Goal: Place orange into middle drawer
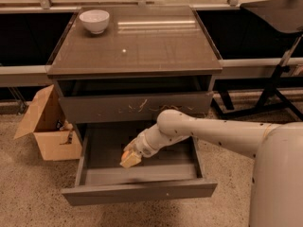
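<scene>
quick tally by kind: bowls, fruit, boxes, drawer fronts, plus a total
bowls: 1, white bowl on the cabinet top
fruit: 1, orange at the gripper, over the open middle drawer
boxes: 1, cardboard box on the floor
drawer fronts: 2, middle drawer and scratched drawer front
total: 5

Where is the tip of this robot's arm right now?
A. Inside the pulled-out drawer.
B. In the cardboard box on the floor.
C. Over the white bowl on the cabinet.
A: the gripper sits inside the open middle drawer, well away from the white bowl on the cabinet top and the cardboard box on the floor.
</scene>
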Available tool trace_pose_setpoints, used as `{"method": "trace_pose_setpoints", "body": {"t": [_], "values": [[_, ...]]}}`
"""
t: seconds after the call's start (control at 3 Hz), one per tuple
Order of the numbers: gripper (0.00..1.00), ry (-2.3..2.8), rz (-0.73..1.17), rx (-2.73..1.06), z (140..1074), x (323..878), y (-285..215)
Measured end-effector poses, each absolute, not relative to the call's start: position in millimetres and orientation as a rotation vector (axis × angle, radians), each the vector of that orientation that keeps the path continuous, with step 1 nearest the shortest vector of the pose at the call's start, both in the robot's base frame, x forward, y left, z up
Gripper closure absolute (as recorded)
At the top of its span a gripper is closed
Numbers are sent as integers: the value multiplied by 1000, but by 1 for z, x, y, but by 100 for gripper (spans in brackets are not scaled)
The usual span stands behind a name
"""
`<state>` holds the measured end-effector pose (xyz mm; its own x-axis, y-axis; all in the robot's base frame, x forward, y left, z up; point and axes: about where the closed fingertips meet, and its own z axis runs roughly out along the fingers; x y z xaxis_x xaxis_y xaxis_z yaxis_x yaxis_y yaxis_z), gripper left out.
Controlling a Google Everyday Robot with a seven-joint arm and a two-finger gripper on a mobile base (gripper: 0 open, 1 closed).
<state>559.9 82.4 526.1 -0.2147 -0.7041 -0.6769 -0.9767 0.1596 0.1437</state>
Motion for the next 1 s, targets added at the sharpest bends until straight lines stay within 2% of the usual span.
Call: {"method": "trace_pose_setpoints", "body": {"t": [0.67, 1.0], "values": [[100, 1963, 666, -1488, 478, 590, 78], [78, 1929, 684, -1409, 451, 620, 75]]}}
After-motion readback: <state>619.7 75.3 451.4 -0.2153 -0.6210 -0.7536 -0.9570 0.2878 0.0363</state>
